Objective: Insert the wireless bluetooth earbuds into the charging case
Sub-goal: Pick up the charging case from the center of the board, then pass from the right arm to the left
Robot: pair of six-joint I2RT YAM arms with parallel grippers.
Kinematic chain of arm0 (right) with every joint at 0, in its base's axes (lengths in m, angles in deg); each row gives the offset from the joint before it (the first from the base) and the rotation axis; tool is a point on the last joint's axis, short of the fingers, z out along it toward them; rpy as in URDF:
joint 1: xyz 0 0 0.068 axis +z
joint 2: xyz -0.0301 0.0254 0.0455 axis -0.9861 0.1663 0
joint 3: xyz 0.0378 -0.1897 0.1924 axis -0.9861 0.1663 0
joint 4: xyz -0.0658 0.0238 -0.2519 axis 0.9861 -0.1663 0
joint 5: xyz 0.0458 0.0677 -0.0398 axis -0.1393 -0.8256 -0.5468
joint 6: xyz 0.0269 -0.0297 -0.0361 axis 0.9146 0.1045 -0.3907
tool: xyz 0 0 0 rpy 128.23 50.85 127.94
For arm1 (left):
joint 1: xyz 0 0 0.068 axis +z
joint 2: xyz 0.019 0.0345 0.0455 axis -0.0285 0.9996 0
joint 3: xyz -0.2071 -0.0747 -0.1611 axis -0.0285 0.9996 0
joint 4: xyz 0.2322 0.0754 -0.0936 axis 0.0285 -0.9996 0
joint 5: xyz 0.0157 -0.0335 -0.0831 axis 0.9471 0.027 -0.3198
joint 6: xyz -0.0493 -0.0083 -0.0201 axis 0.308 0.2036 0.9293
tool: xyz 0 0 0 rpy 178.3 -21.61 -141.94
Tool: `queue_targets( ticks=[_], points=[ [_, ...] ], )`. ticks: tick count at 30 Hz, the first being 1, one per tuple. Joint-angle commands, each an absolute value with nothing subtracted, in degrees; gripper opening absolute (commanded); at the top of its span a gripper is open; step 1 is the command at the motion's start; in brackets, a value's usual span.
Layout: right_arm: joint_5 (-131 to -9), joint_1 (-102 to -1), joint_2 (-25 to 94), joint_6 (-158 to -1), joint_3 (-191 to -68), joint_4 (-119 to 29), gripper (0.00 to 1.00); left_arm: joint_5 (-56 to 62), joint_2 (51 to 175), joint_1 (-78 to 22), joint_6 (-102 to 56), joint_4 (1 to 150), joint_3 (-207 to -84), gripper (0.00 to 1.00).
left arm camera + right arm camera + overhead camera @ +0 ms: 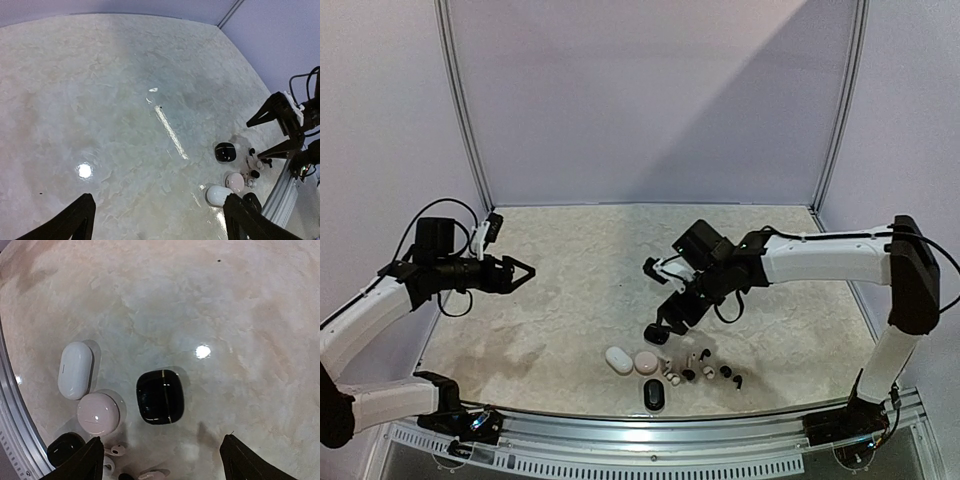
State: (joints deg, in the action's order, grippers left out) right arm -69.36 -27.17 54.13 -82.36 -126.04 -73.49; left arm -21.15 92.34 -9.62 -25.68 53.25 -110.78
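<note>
Your left gripper (523, 272) hung above the left side of the bench (560, 300), well apart from everything lying on it. Its fingers (80, 220) were spread wide with nothing between them. Your right gripper (657, 300) was out over the middle of the bench, tilted down toward the near edge, and its fingers (240, 460) were likewise spread and empty.

In the right wrist view, a black case (160, 396) with a thin gold line lay straight below that gripper, lid shut. Beside it, toward the near rail (620, 425), sat a white oval case (75, 370) and a round pink case (98, 413), close together. A second black case (654, 395) lay nearest the rail.

The wireless bluetooth earbuds (708, 372) lay loose on the bench in a small scatter just right of the pink case in the top view, some white and some black. Neither gripper touched a bud or a case.
</note>
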Motion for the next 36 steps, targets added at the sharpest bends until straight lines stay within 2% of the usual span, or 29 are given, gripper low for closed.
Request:
queue_targets(
  ticks=[1,8,17,24,30,36],
  points=[
    [-72.0,-25.8,60.8,-85.5,-130.7,-76.0,0.82,-21.2,93.7,-14.1,-21.8,60.6,-107.2,0.90],
    [-70.7,-25.6,67.5,-88.0,-134.3,-76.6,0.79,-19.8,94.6,-16.5,-19.3,65.1,-105.2,0.90],
    [-70.6,-25.2,71.2,-88.2,-134.6,-76.5,0.69,-18.2,95.0,-16.8,-19.0,65.9,-104.4,0.90],
    [-70.5,-25.1,72.7,-88.6,-135.4,-76.2,0.51,-17.6,95.0,-16.8,-18.5,66.1,-104.5,0.89],
    [-69.2,-25.2,72.6,-90.7,-135.8,-76.3,0.26,-17.8,95.0,-16.8,-16.4,66.8,-104.1,0.89],
    [-61.6,-25.2,65.5,-96.4,-137.2,-72.0,0.20,-23.2,95.8,-17.7,-9.2,70.3,-105.7,0.90]
  ],
)
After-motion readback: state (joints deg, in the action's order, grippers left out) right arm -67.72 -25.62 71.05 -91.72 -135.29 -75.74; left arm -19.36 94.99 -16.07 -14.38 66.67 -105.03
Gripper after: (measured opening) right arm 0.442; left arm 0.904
